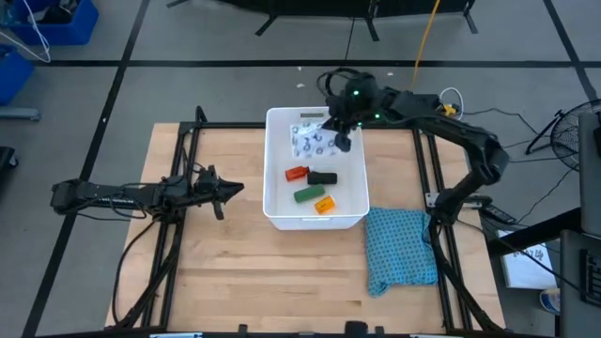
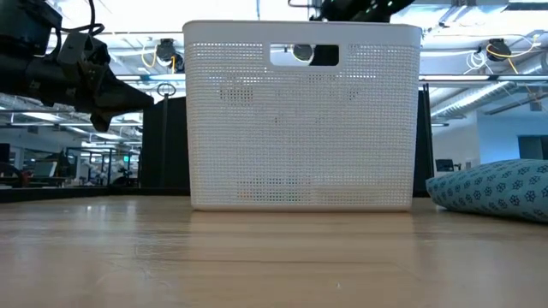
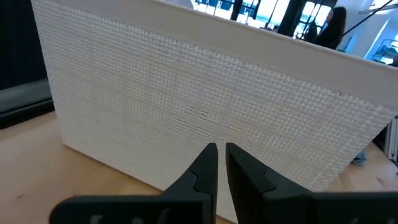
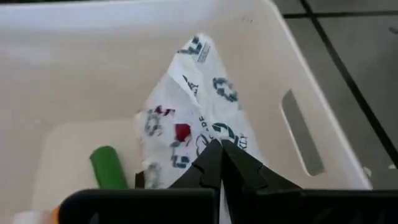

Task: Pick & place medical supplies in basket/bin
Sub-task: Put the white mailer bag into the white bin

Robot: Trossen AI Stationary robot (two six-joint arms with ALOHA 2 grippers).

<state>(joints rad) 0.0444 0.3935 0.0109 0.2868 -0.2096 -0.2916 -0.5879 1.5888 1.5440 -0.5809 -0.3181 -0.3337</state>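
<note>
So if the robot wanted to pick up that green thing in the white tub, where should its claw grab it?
Probably across the middle of the green piece, coming straight down from above. It lies flat on the bottom of the white tub, and the tall walls block any sideways reach. The black piece and orange piece lie close, so the claw should close across its narrow width.

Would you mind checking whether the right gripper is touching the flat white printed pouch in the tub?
Not touching: in the right wrist view the right gripper has its fingertips closed above the flat white printed pouch, inside the white plastic tub.
</note>
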